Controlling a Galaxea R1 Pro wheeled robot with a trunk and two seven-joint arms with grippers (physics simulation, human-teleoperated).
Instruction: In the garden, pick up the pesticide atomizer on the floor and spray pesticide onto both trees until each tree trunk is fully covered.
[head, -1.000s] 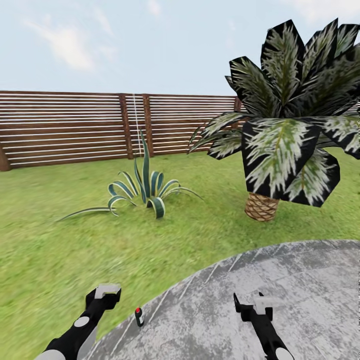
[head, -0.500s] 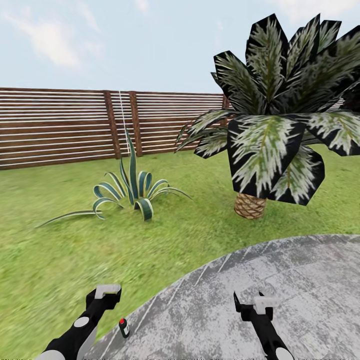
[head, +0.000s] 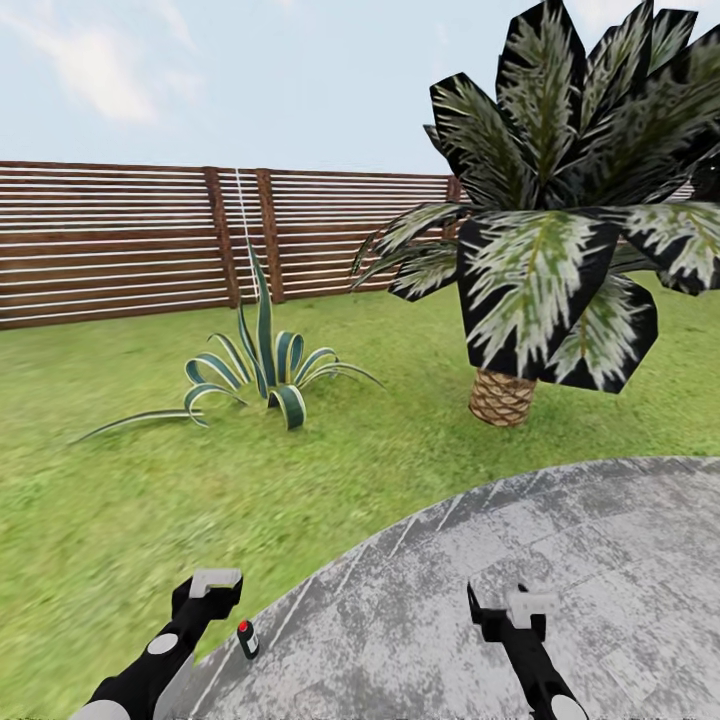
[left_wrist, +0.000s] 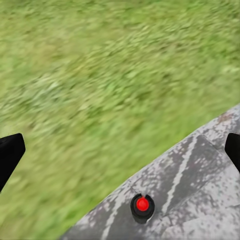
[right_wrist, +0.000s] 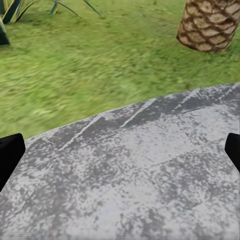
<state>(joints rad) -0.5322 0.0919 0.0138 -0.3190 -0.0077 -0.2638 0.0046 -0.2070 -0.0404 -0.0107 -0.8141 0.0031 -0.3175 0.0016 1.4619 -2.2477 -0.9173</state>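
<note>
- My head camera looks forward and down across lawn (head: 150, 480) to the fence (head: 110, 240).
- My wrist cameras sit close above the stone paving (right_wrist: 140, 175), which all three views share.

My head camera has moved slightly, so the whole garden has shifted a little across my view. The pesticide atomizer (head: 247, 639) now shows closer beside my left gripper (head: 207, 589) than a second ago, upright at the edge of the grey stone slab (head: 560, 560).
</note>
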